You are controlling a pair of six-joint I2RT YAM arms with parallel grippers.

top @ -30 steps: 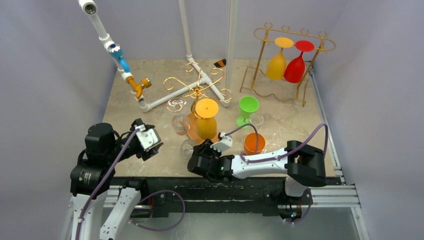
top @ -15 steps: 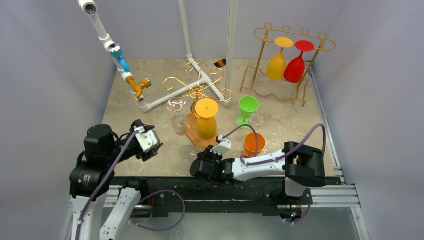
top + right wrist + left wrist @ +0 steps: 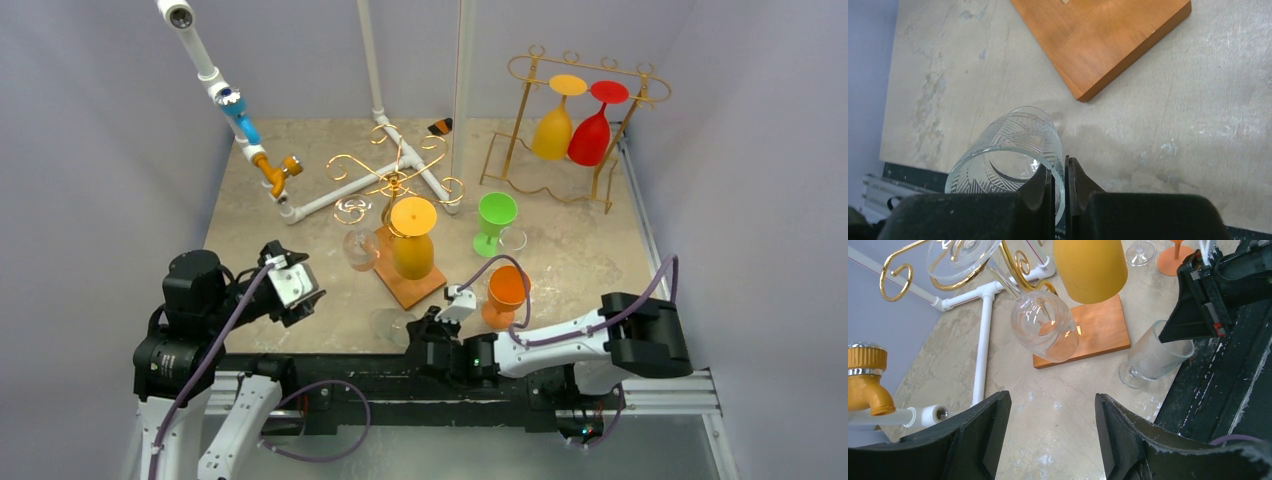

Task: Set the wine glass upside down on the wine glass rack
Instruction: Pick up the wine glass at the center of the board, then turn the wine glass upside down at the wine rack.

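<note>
Glassware on the bench comes to eight pieces, and two gold racks hold four of them. The near rack, on a wooden base, carries one clear glass and one yellow glass, both hung bowl down. The far rack at the far right carries a second yellow glass and a red glass side by side, also bowl down. Standing upright between the racks are a green glass, a small clear glass just right of it, and an orange glass nearer. The wine glass, clear with a cut pattern, lies at the near edge of the bench, just near of the wooden base, tilted with its foot toward the left; whether the foot touches the bench cannot be told. The right end effector is pinched nearly closed on its rim, one finger inside the bowl and one outside. The left end effector hangs at the near left with its fingers spread wide and nothing between them.
</note>
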